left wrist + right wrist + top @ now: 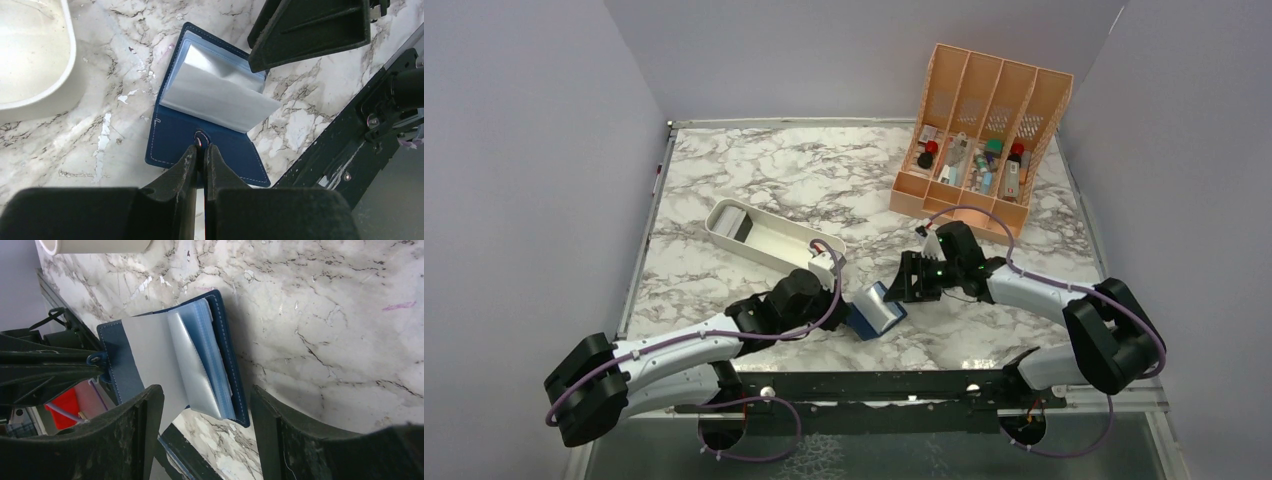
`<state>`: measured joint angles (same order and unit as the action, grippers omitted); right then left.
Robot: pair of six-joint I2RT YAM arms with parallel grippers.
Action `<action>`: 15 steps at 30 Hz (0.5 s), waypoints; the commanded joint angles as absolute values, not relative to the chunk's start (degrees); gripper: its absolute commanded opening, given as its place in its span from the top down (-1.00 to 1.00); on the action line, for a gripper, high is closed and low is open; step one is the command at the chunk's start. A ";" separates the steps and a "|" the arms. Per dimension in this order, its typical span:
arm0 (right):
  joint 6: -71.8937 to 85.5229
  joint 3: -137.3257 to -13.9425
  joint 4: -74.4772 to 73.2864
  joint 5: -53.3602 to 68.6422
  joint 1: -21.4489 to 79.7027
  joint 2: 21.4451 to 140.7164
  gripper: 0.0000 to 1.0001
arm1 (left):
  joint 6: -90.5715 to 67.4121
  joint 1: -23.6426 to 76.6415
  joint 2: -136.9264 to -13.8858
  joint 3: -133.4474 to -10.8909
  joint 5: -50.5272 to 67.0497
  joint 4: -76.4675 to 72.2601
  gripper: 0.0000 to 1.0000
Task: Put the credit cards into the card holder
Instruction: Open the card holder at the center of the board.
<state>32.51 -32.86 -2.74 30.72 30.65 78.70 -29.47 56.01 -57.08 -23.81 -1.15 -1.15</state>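
The card holder is a navy folding case lying open on the marble near the table's front edge. Its pale clear sleeves fan upward. My left gripper is shut on the holder's snap tab and shows left of the case in the top view. My right gripper is open, its fingers straddling the sleeve end of the holder; in the top view it sits just right of the case. No credit cards show clearly in any view.
A white oblong tray lies behind the left arm, with a flat dark thing at its far end that I cannot identify. An orange slotted organizer holding several small items stands at the back right. A black rail runs along the table's front edge.
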 commanded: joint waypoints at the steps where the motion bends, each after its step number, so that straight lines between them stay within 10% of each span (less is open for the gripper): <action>1: 32.60 -33.79 1.11 34.41 31.00 80.91 -0.31 | -31.02 56.26 -55.24 -22.68 -3.57 -0.55 0.80; 15: 34.98 -32.29 4.20 34.98 31.90 83.43 -0.24 | -33.59 56.25 -57.01 -20.08 -4.92 0.19 0.83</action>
